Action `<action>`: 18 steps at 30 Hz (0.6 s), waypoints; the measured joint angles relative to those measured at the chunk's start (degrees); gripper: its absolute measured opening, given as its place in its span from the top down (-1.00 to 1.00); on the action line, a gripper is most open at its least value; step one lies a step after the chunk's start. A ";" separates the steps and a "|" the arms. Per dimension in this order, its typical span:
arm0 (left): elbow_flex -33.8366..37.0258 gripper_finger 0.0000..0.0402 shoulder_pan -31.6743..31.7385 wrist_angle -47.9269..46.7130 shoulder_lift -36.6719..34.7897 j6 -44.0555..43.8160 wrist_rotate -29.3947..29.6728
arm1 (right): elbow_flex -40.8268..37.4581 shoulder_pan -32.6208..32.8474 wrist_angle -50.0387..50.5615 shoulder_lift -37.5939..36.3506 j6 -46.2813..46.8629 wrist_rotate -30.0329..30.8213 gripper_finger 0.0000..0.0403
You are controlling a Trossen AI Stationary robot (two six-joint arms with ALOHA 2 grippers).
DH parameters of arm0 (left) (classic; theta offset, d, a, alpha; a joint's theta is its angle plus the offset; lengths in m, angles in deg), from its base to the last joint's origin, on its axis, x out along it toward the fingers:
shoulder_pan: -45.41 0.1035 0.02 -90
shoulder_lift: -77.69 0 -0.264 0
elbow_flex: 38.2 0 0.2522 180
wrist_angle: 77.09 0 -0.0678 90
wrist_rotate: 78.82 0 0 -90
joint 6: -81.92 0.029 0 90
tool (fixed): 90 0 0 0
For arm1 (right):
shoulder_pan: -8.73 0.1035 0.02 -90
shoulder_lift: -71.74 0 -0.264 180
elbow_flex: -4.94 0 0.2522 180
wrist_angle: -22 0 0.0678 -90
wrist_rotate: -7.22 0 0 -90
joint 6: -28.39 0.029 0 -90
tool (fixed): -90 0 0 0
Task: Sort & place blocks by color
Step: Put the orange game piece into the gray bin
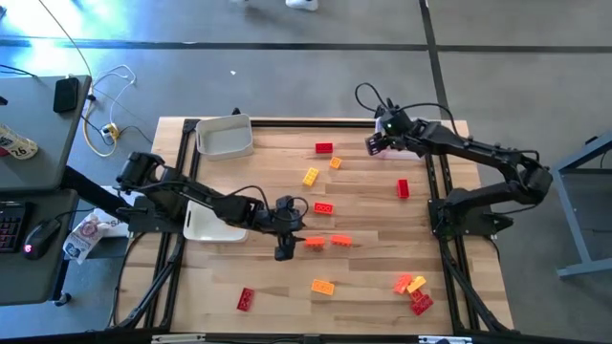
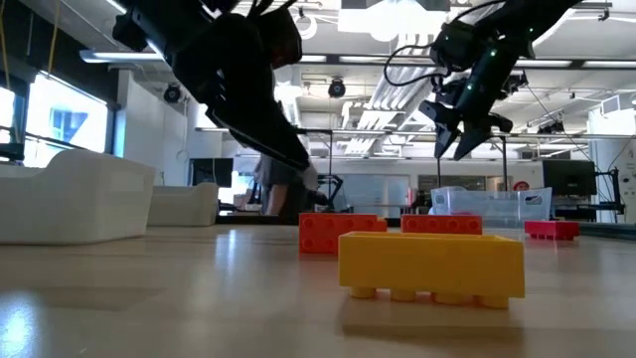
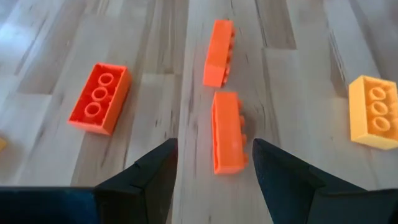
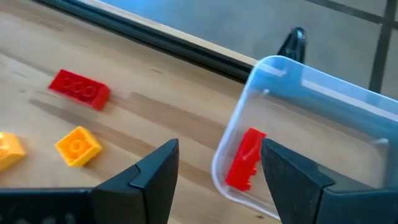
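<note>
My left gripper [image 1: 284,250] [image 3: 214,144] is open and low over the middle of the table. Its fingertips hang above an orange brick [image 3: 227,130] that lies on its side on the wood, without touching it. A second orange brick [image 3: 219,53] lies just beyond, a red-orange one [image 3: 99,98] and a yellow-orange one [image 3: 373,112] to the sides. My right gripper [image 1: 373,145] [image 4: 221,144] is open, raised near the far edge over a clear tray [image 4: 323,93]. That tray holds one red brick [image 4: 245,158] leaning against its wall.
Two white trays [image 1: 225,136] [image 1: 210,222] sit on the table's left side. Loose bricks are scattered about: red ones [image 1: 324,148] [image 1: 403,188] [image 1: 246,299], yellow-orange ones [image 1: 311,177] [image 1: 322,286], and a cluster [image 1: 413,291] near the right front corner. A black frame [image 1: 316,121] borders the table.
</note>
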 joint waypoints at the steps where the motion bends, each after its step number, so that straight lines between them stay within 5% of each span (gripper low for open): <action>1: 0.00 0.03 0.00 0.55 0.43 0.00 -0.27 | 0.00 0.61 -0.32 0.00 0.04 0.00 -0.06; 18: 0.02 0.03 -1.07 6.80 6.38 -0.02 -2.08 | 0.00 5.29 -3.91 0.02 0.46 0.29 -0.06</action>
